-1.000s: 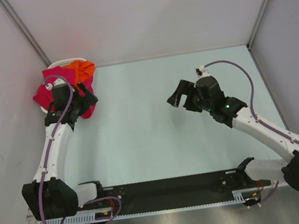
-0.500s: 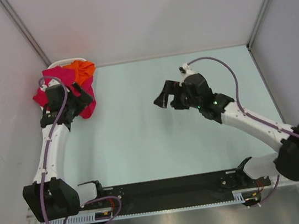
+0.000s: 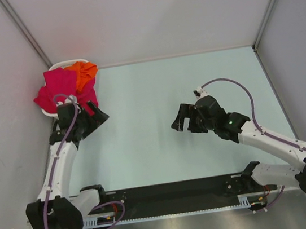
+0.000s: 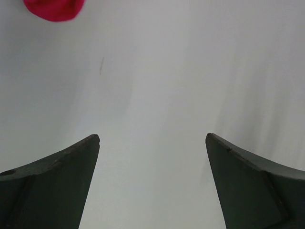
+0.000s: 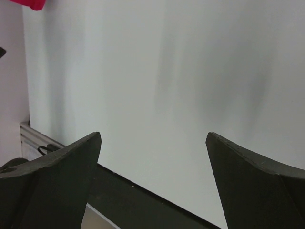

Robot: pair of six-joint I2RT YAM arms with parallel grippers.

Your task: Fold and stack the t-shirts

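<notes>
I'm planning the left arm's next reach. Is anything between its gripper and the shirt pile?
Nothing visible does. The left gripper, jaws open and empty, sits just beside the shirts, which are heaped in a white basket in the far left corner. The left wrist view shows only bare table up to the pink fabric.

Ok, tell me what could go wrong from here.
1. The crimson-pink shirts and the orange shirt lie bunched together in the white basket. One pull by the open left hand may drag several out or tip the basket.
2. The basket sits in the corner close to the left wall, leaving that arm little room to lift.
</notes>
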